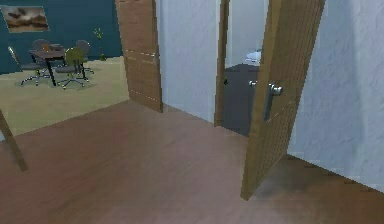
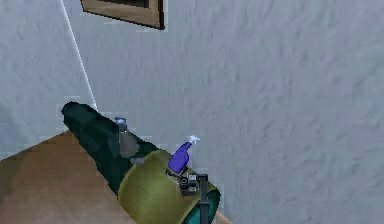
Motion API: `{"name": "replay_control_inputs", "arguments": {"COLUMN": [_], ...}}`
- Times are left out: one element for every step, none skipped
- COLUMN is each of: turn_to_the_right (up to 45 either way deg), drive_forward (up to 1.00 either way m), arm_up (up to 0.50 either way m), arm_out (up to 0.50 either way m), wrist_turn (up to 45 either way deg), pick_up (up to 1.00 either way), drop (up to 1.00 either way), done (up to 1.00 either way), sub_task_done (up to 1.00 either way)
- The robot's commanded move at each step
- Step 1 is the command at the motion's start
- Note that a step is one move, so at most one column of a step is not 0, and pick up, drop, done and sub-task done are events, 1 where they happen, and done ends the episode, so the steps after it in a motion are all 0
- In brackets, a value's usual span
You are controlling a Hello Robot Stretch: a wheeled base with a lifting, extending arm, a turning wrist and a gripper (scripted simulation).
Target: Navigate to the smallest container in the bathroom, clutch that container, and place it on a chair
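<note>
**Arm side view.** Low and just right of the middle we mark the arm's dark end and the pincer (image 2: 193,182). Its far end cannot be made out, so we cannot tell whether it holds anything.

Just above it lies a small purple bottle-shaped thing with a white tip (image 2: 181,156). We cannot tell whether this is the task's container, or whether the pincer touches it.

Left of the pincer sits an olive-green rounded thing (image 2: 150,192). From it a long black bar-like thing (image 2: 95,132) runs up and to the left, and a short grey cylinder (image 2: 122,135) shows against it.

Behind these stands a white textured wall (image 2: 280,90) bearing a wood-framed picture (image 2: 125,10) at the top edge. A brown wooden floor (image 2: 35,180) shows at lower left.

**Forward view.** Brown floorboards run to an open wooden door (image 1: 285,100) with a metal handle (image 1: 272,88). Through the doorway just left of it we see a dark floor (image 1: 238,98) with a white thing (image 1: 255,58) at its far end.

Farther left stands a second wooden door leaf (image 1: 140,55). At upper left, well apart from the doorway, a room with a teal wall (image 1: 75,20) holds several chairs (image 1: 72,64) set around a dark desk (image 1: 48,47). A small potted plant (image 1: 98,40) stands near them, and a landscape picture (image 1: 25,18) hangs on the teal wall.
</note>
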Motion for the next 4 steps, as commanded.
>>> {"name": "replay_control_inputs", "arguments": {"turn_to_the_right": [0.0,0.0,0.0,0.0], "drive_forward": [0.0,0.0,0.0,0.0], "arm_up": [0.1,0.5,0.02,0.0], "arm_out": [0.0,0.0,0.0,0.0], "wrist_turn": [0.0,0.0,0.0,-45.0], "pick_up": [0.0,0.0,0.0,0.0], "drop": [0.0,0.0,0.0,0.0], "done": [0.0,0.0,0.0,0.0], "sub_task_done": [0.0,0.0,0.0,0.0]}}
